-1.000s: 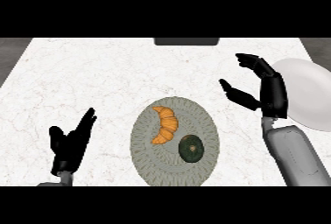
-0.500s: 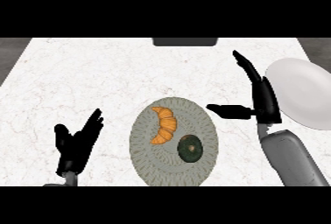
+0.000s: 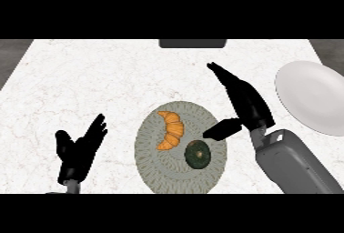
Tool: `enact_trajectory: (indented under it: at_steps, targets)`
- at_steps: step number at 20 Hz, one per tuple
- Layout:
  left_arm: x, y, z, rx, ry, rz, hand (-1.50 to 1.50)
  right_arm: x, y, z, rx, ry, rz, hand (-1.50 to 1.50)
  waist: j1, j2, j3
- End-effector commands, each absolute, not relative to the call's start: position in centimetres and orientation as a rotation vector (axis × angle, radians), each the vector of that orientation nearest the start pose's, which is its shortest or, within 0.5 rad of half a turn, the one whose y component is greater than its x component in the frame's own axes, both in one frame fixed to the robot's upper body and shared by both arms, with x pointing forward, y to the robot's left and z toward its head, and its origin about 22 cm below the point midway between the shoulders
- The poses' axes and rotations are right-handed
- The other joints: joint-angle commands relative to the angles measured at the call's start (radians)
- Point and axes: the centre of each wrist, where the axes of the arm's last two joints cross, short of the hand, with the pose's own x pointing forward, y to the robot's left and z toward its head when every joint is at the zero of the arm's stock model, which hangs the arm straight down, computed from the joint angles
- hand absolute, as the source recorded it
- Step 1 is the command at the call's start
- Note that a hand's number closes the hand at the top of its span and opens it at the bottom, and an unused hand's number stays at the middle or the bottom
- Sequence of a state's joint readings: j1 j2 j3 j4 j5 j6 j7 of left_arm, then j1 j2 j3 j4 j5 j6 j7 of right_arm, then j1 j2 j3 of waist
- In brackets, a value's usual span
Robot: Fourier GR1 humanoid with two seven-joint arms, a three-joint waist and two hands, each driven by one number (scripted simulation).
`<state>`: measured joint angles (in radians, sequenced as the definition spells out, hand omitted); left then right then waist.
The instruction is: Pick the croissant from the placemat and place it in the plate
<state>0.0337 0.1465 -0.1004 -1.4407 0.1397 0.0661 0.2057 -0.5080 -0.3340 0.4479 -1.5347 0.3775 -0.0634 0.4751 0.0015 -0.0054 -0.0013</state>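
Note:
An orange croissant (image 3: pixel 170 130) lies on the left half of the round grey placemat (image 3: pixel 180 173) at the counter's middle. A white plate (image 3: pixel 313 96) sits at the right edge. My right hand (image 3: pixel 244 102) is open beside the placemat's right rim, fingers stretched toward the far side and thumb reaching over the rim, a short way right of the croissant and not touching it. My left hand (image 3: pixel 79 151) rests open at the lower left, fingers up, away from the placemat.
A dark green avocado (image 3: pixel 197 154) lies on the placemat just right of and below the croissant, close under my right thumb. A dark object (image 3: pixel 193 43) sits at the counter's far edge.
My right hand has moved left from near the plate toward the placemat, and its thumb now reaches over the rim. The left hand has shifted slightly. The croissant has not moved.

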Motion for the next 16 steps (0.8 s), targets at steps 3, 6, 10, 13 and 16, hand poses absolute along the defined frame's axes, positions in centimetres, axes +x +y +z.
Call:
enact_trajectory:
  at_steps: [3, 6, 10, 13, 16]
  targets:
    - [22.5, 25.2, -1.9, -0.001, -1.2, -0.012, 0.0, 30.6, -10.5, 11.1, -0.547, -1.387, 0.963, -1.5, 0.007, 0.004, 0.001]
    - [23.2, 23.2, -2.9, -0.003, -1.185, 0.001, 0.0, 31.2, -9.3, 9.0, -0.564, -1.367, 0.967, -1.5, 0.005, 0.006, 0.001]
    - [24.6, 23.2, -4.1, 0.017, -1.186, -0.019, 0.0, 28.1, -5.6, 8.2, -0.591, -1.327, 0.981, -1.5, -0.002, 0.005, 0.001]
    - [23.6, 26.0, -3.1, -0.012, -1.19, -0.003, 0.0, 30.1, -7.2, 8.1, -0.549, -1.256, 1.002, -1.5, 0.002, 0.005, 0.001]
    - [22.6, 22.5, -3.3, 0.022, -1.187, 0.028, 0.0, 29.0, -6.9, 6.3, -0.502, -1.265, 1.003, -1.5, 0.002, 0.005, 0.001]
